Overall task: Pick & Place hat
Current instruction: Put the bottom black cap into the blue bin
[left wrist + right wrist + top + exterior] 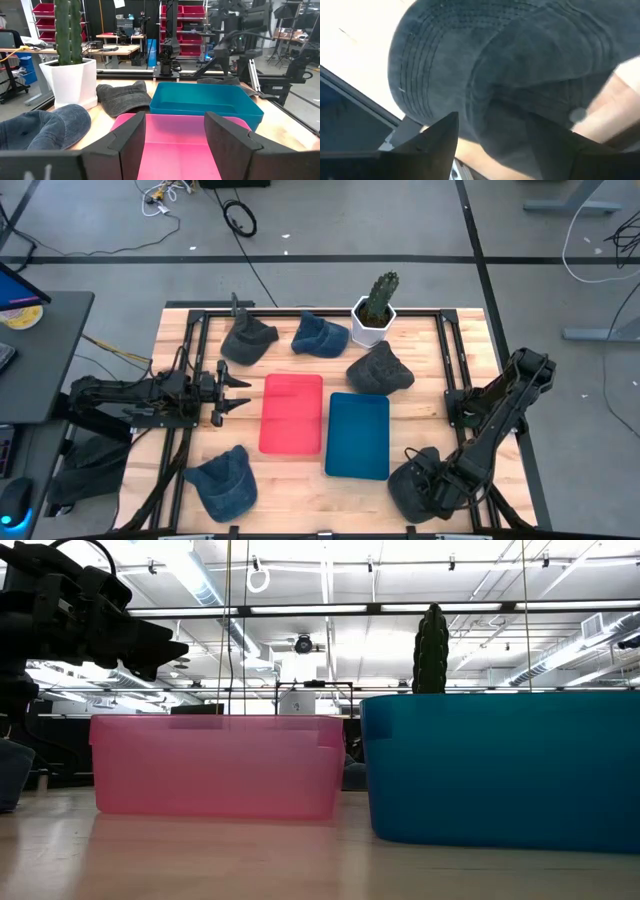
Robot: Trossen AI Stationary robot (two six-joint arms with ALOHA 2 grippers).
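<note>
A dark grey hat [412, 483] lies on the table near its near right corner. It fills the right wrist view [510, 65]. My right gripper [434, 486] is down at this hat and open [492, 131], one finger on either side of the crown cloth. My left gripper [234, 392] hovers open, left of the pink bin [292, 412], and points at it [175, 125]. It also shows in the low view [140, 640]. A teal bin [358, 435] stands right of the pink one. My right gripper comes at the dark grey hat's crown [495, 95] from above, slanting down, fingers apart over the cloth. I cannot tell whether the fingers touch it. The hat lies flat on the table.
Other hats lie about: a blue one [222, 482] near left, a dark grey one [248, 338] and a blue one [320, 334] at the far side, a dark grey one [380, 370] by the cactus pot [375, 312]. Black rails frame the table.
</note>
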